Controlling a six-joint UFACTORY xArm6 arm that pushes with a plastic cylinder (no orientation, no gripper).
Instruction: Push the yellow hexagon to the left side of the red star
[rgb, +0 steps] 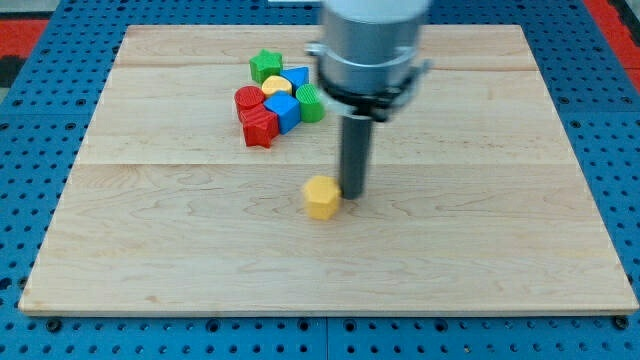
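Task status: not complete, by judgement from the current layout.

Left of cluster: bare board (150, 200); target zone beside red star (259, 128) unoccupied.

Cluster, upper centre-left of board, listed left to right: red cylinder (247, 99) touching red star at cluster's lower left; green star (265, 66) at top; yellow block (276, 85), shape unclear, packed in middle; blue block (284, 110) just right of red star; second blue block (297, 77) above it; green cylinder (310, 102) at right edge.

Yellow hexagon (321, 197): well apart from cluster, below and to the right of red star. Remaining work: travel toward the view's left and up, ending on star's left flank without disturbing neighbours.

Arm pose: rod vertical, wide grey housing above. My tip (353, 193) just beside hexagon's right face, touching or nearly so; cannot tell which. Placement suits a leftward push.

Pincer: none fitted; no open or closed state to report.
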